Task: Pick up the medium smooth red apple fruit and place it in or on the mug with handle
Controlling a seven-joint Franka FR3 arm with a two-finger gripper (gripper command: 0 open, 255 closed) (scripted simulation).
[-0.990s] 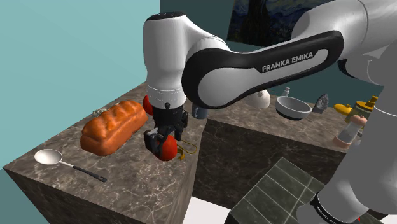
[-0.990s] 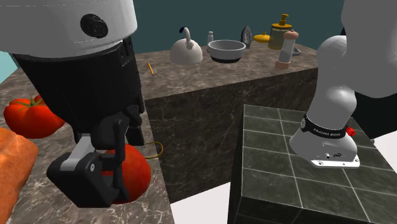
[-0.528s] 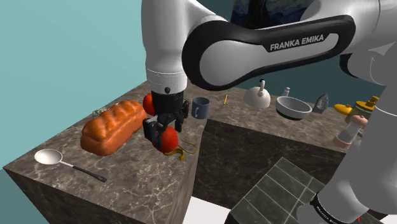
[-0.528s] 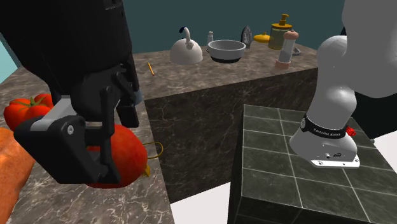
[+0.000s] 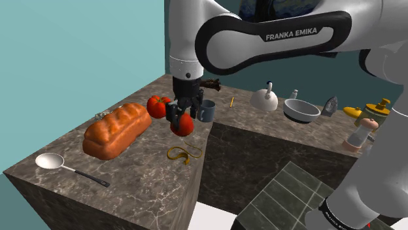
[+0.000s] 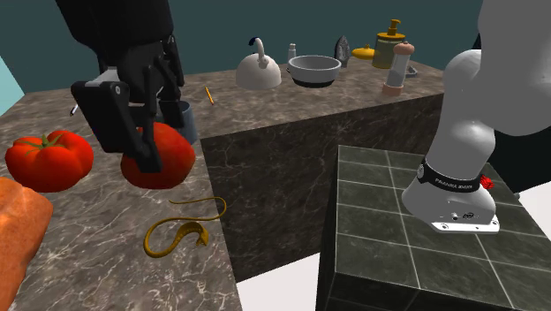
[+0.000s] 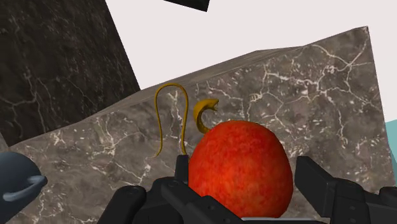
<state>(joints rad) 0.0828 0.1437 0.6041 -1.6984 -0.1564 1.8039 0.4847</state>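
- An all-black two-finger gripper (image 5: 180, 117) on a white arm hangs over a dark marble-patterned counter (image 5: 131, 178); its fingers are closed on a smooth round red apple (image 5: 184, 126), held clear of the counter top.
- In the wrist view the apple (image 7: 240, 167) sits pressed between the two black fingers (image 7: 315, 181); its underside is hidden behind the body of the gripper (image 7: 245, 191).
- In the second exterior view the gripper (image 6: 146, 141) covers the upper left part of the apple (image 6: 169, 159).
- A dark blue-grey mug with a handle (image 5: 207, 111) stands upright on the counter, just beyond the apple and to its right in the shoulder view; whether the two touch cannot be told.
- In the second exterior view the mug (image 6: 184, 119) is mostly hidden behind the gripper; in the wrist view the mug (image 7: 16, 181) is cut off at the picture's edge, with part of its side and handle showing.
- A thin curled yellow-brown strip (image 5: 183, 155) lies flat on the counter, nearer than the apple; it also appears in the second exterior view (image 6: 181, 231) and beyond the apple in the wrist view (image 7: 178, 121); what it is cannot be made out.
- A ribbed red tomato (image 5: 157, 106) sits just left of the gripper in the shoulder view; it is fully visible in the second exterior view (image 6: 49, 161).
- A long orange-brown bread loaf (image 5: 116, 129) lies further left; in the second exterior view it (image 6: 18, 225) is cut off at the left edge.
- A white spoon with a dark handle (image 5: 52, 162) lies at the near left corner.
- On a second counter, far and to the right, stand a white kettle (image 5: 265, 99) and a grey bowl (image 5: 301, 110); the small things past them are hard to name.
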